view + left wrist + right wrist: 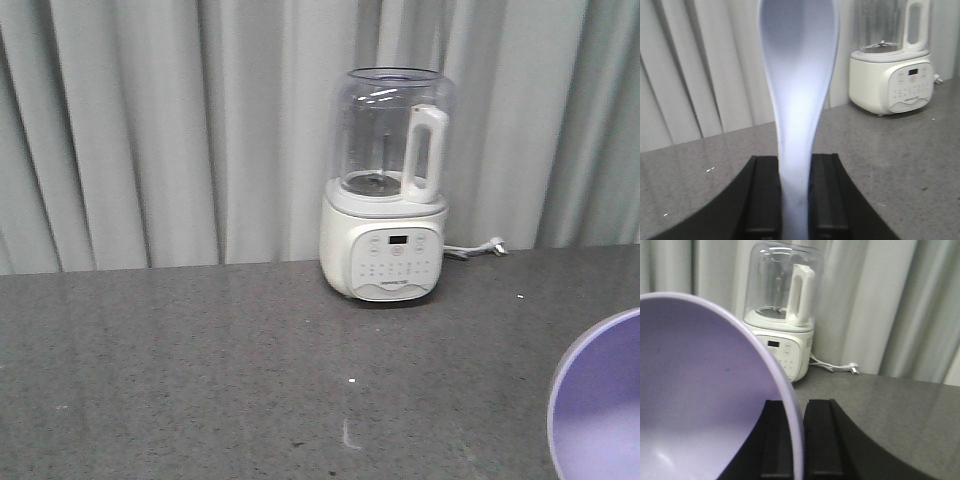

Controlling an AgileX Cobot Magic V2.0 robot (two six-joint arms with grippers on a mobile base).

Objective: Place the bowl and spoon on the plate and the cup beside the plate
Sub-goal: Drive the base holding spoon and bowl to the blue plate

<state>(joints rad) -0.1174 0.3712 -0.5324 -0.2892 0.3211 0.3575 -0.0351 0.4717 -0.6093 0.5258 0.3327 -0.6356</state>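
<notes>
- The left gripper [795,200] is closed on the handle of the small pale blue-white soup spoon [800,75], which stands upright above the grey speckled counter [890,160].
- The right gripper [799,437] clamps the rim of the small lilac-purple plastic bowl [700,390], which seems lifted, in front of the white blender [782,315].
- The light blue plate and the brown paper cup appear in no view.
- In my judgement nothing is arranged yet; bowl, spoon and cup are all still to be placed.
</notes>
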